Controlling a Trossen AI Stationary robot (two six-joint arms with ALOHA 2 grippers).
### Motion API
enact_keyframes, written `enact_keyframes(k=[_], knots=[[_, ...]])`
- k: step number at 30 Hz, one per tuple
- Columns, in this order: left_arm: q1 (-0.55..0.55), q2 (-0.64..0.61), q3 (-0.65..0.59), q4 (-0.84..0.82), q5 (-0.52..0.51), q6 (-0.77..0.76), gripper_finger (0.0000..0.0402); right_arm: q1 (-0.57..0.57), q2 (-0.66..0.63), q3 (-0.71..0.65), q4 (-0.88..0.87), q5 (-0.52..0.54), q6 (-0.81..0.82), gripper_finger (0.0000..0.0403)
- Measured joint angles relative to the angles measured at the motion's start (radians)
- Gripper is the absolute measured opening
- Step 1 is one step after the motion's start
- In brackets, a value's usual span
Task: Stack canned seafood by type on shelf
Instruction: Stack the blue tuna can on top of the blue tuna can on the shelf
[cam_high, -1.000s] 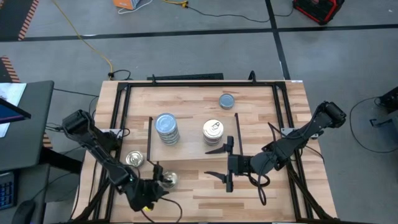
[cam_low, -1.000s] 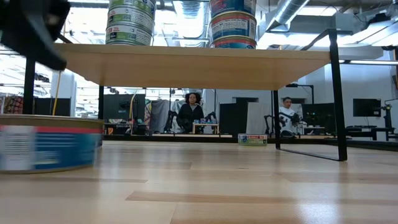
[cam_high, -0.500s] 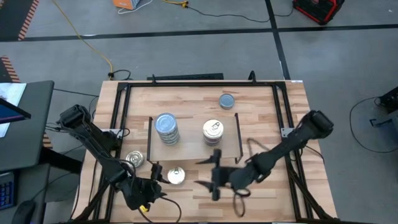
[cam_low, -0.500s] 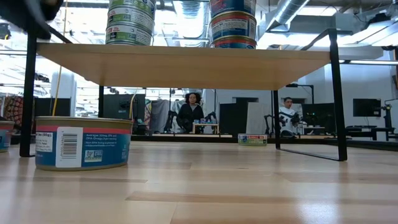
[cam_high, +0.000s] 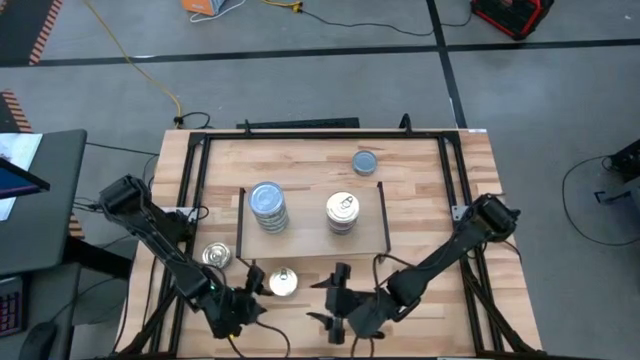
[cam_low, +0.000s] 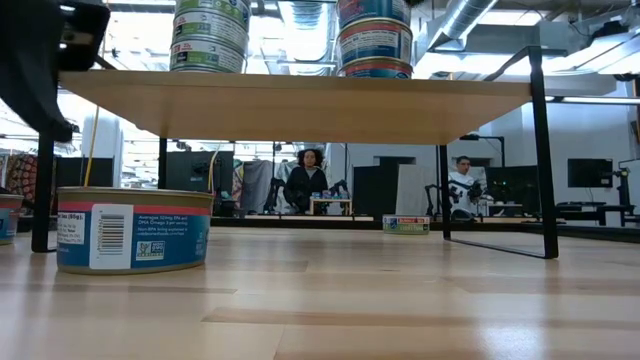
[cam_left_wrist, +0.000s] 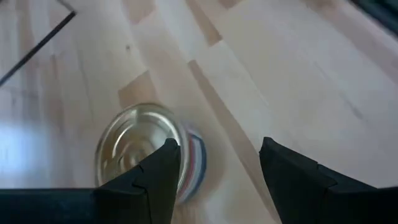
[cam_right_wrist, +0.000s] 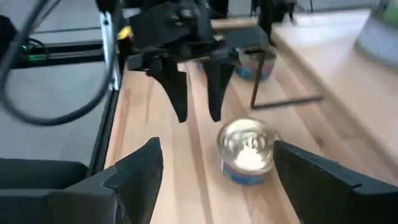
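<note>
The shelf (cam_high: 310, 228) carries two stacks of canned seafood: blue-grey lids (cam_high: 268, 204) and silver pull-tab lids (cam_high: 342, 210). Both stacks show on the shelf top (cam_low: 300, 105) in the low view. A silver-lidded tin (cam_high: 283, 282) stands flat on the table in front of the shelf (cam_low: 130, 230) (cam_left_wrist: 142, 152) (cam_right_wrist: 247, 149). My left gripper (cam_high: 252, 283) (cam_left_wrist: 217, 171) hangs open just left of it, fingers (cam_right_wrist: 180, 99) apart from the tin. My right gripper (cam_high: 335, 297) (cam_right_wrist: 221, 180) is open to the tin's right, facing it.
Another silver-lidded tin (cam_high: 215, 256) (cam_right_wrist: 255, 65) sits on the table left of the shelf. A blue-grey tin (cam_high: 365, 161) lies beyond the shelf. The shelf's black wire legs (cam_low: 545, 150) (cam_right_wrist: 255, 93) stand close to both grippers. People sit in the room behind.
The silver-lidded tin has slid a little toward the table's right, away from my left gripper, and now stands still and flat. My right gripper has come down and moved toward the table's near left, toward that tin, rolling as it went.
</note>
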Motion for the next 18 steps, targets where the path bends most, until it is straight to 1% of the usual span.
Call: enact_keyframes(k=[3, 5, 8, 14, 18], knots=[[0.007, 0.044, 0.000, 0.033, -0.034, 0.053, 0.0210, -0.001, 0.015, -0.002, 0.005, -0.005, 0.038, 0.0327], [0.008, 0.053, 0.000, 0.031, -0.083, 0.059, 0.0210, -0.002, 0.018, -0.001, 0.007, -0.001, 0.050, 0.0327], [0.008, 0.055, 0.000, 0.032, -0.118, 0.076, 0.0210, -0.001, 0.019, -0.001, -0.001, 0.000, 0.058, 0.0327], [0.008, 0.061, 0.000, 0.031, -0.120, 0.215, 0.0210, -0.016, 0.019, -0.003, -0.003, 0.001, 0.062, 0.0327], [0.012, 0.102, 0.000, 0.028, -0.128, 0.298, 0.0210, -0.018, 0.020, -0.033, 0.035, 0.003, 0.063, 0.0327]])
